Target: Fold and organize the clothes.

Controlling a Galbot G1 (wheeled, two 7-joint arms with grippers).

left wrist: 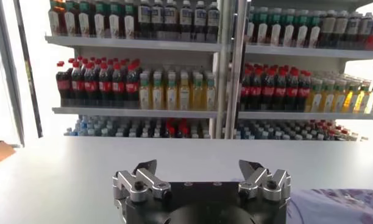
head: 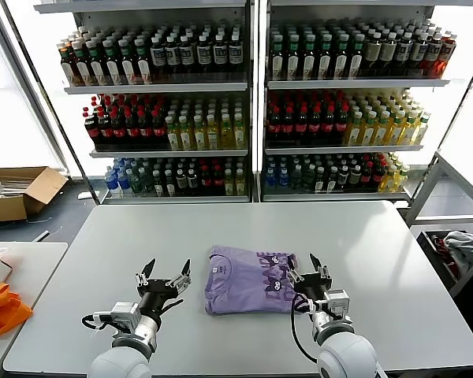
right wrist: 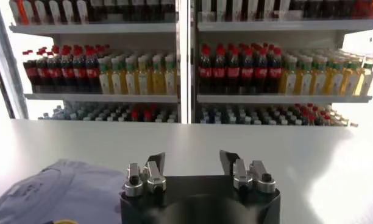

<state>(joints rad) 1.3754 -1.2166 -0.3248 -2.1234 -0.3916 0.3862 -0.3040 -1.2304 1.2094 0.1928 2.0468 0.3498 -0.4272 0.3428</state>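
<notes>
The orange bag [head: 1,309] lies on a side table [head: 27,260] at the far left, well apart from both grippers. A cardboard box [head: 20,191] sits on the floor beyond it.

The left gripper [head: 165,273] hovers over the grey counter [head: 244,228], jaws spread wide with nothing between them. The left wrist view confirms bare counter between its fingertips.

Just to the right of those jaws lies the T-shirt [head: 248,280], lavender with a dark purple print, folded into a flat rectangle near the middle of the counter. It rests between the two grippers.

The right gripper [head: 310,268] stands at the shirt's right edge, just beside it, jaws parted and holding nothing. In the right wrist view the shirt [right wrist: 58,192] lies to one side of these jaws, not between them.

Shelves of bottles [head: 244,110] stand beyond the counter, far from both grippers.
</notes>
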